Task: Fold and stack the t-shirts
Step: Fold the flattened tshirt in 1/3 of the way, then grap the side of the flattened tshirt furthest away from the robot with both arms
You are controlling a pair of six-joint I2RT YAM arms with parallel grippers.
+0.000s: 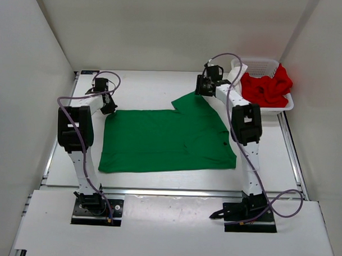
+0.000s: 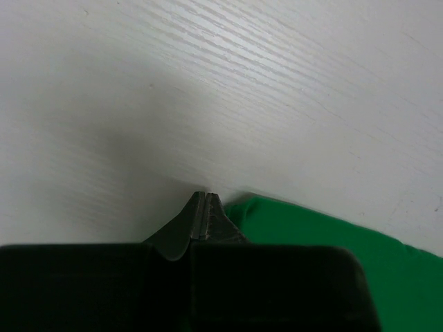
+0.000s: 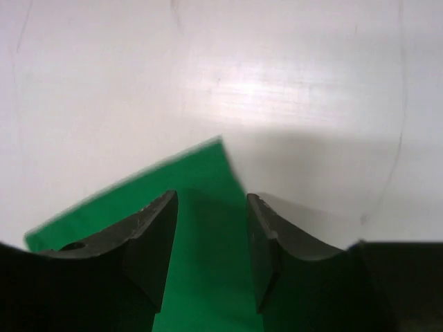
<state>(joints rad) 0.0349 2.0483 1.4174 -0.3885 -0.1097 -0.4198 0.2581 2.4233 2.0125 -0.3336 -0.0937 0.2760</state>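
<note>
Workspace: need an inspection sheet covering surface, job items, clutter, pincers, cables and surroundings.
Surface: white table, wood-grain finish, no marks seen.
Job's things: green t-shirt folded in half lengthwise mid-table, one sleeve pointing to the far side; red t-shirt bunched in the basket at the far right. White cloth, likely another shirt, over the basket's left edge.
Clutter: nothing seen.
Grippers: left pincer shut, tips beside the green t-shirt's far left corner, no cloth seen between them; right pincer open, astride the sleeve corner.
Cables: purple cables loop along both arms; one loop lies by the right base, none on the shirts.
Surroundings: plain white walls on three sides.
</note>
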